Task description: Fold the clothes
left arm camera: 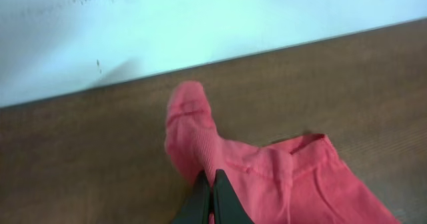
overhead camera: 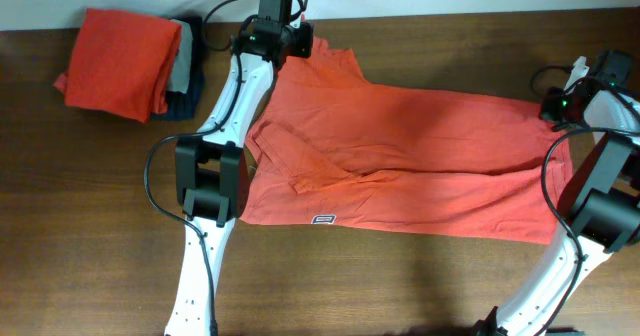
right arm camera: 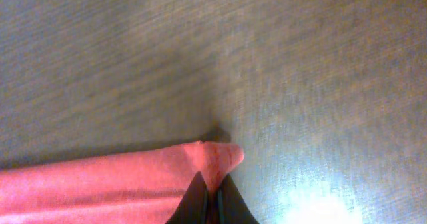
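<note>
A shirt [overhead camera: 420, 156] corner is pinched in the closed left gripper [left arm camera: 212, 186] and another in the closed right gripper [right arm camera: 212, 187], with the rest spread between both jaws. The corners should be lifted evenly, so the fold is kept straight.

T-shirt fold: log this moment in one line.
left gripper: shut on T-shirt, far edge | right gripper: shut on T-shirt corner | T-shirt: spread, creased, on table

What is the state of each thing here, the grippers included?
T-shirt: spread over the table, wrinkled, not yet folded up.
Left gripper: shut on the T-shirt's edge.
Right gripper: shut on a T-shirt corner.
Pile of garments: folded, stacked, orange one on top.
</note>
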